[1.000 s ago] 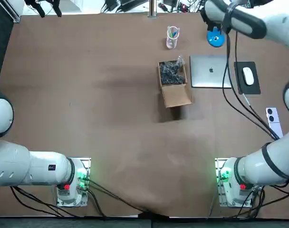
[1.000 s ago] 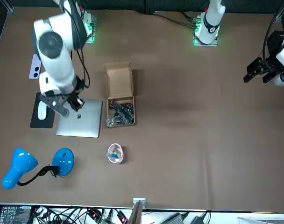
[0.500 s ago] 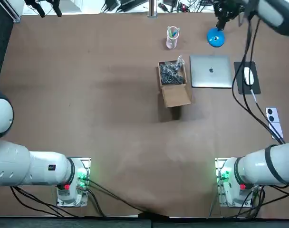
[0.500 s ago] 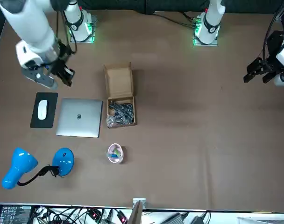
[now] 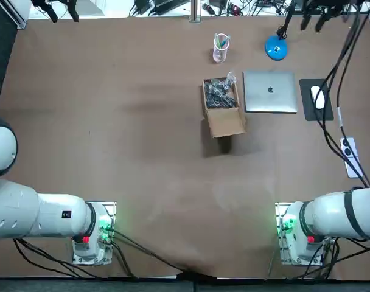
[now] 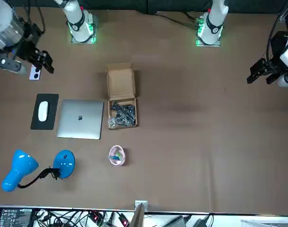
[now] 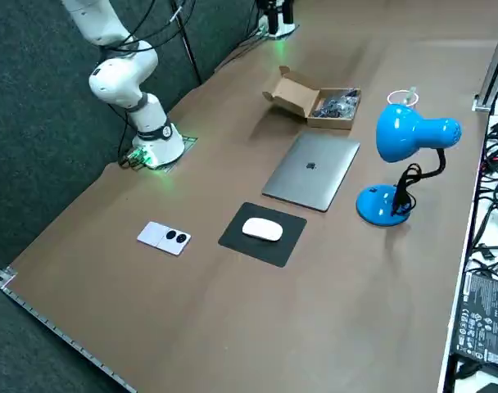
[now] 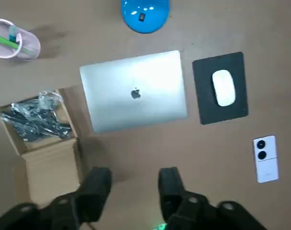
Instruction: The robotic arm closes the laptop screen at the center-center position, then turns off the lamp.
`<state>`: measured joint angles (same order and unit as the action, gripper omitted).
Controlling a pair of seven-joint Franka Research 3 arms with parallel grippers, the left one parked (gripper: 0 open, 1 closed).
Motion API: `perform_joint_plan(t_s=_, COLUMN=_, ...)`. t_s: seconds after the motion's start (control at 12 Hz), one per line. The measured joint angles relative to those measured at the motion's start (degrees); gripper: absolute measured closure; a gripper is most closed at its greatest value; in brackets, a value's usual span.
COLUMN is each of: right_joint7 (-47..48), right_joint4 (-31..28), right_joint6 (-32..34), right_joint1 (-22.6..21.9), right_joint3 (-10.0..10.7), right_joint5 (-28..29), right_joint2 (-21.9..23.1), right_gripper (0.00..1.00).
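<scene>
The silver laptop (image 5: 270, 91) (image 6: 81, 119) (image 7: 312, 170) (image 8: 134, 91) lies shut and flat on the brown table. A blue lamp stands beyond it, with its round base (image 5: 275, 47) (image 6: 64, 161) (image 8: 144, 13) on the table and its head (image 7: 405, 131) (image 6: 20, 169) raised on a bent neck. My right gripper (image 5: 314, 18) (image 6: 42, 61) (image 8: 132, 184) hangs high above the table, well clear of both. It is open, with nothing between its fingers. The right side view shows only the arm, not the gripper.
An open cardboard box (image 5: 221, 103) (image 8: 38, 129) of dark parts sits beside the laptop. A cup of pens (image 5: 220, 47) (image 8: 14, 42) stands near the lamp base. A white mouse (image 5: 317, 97) (image 8: 223, 87) rests on a black pad. A white phone with two camera lenses lies nearer the arm's base.
My right gripper has lifted off the laptop lid and risen high, moving out past the mouse pad. The laptop, lamp and other things have not moved.
</scene>
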<state>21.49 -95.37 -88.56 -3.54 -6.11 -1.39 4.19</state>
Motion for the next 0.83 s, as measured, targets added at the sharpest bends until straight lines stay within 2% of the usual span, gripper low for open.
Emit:
perform_joint_plan(t_s=0.17, right_joint7=-4.1, right_joint4=0.0, right_joint6=1.1, right_joint1=0.0, right_joint3=2.5, right_joint5=0.1, right_joint2=1.0, right_gripper=0.25)
perform_joint_plan(t_s=0.25, right_joint7=-9.7, right_joint4=-0.1, right_joint6=1.4, right_joint1=0.1, right_joint3=5.2, right_joint5=0.1, right_joint2=1.8, right_gripper=0.02)
perform_joint_plan(t_s=0.58, right_joint7=-17.8, right_joint4=-0.8, right_joint6=1.2, right_joint1=0.3, right_joint3=10.0, right_joint5=0.1, right_joint2=3.0, right_gripper=0.00)
perform_joint_plan(t_s=0.83, right_joint7=-18.6, right_joint4=-3.3, right_joint6=-1.9, right_joint1=0.4, right_joint3=11.1, right_joint5=0.3, right_joint2=3.1, right_gripper=0.00)
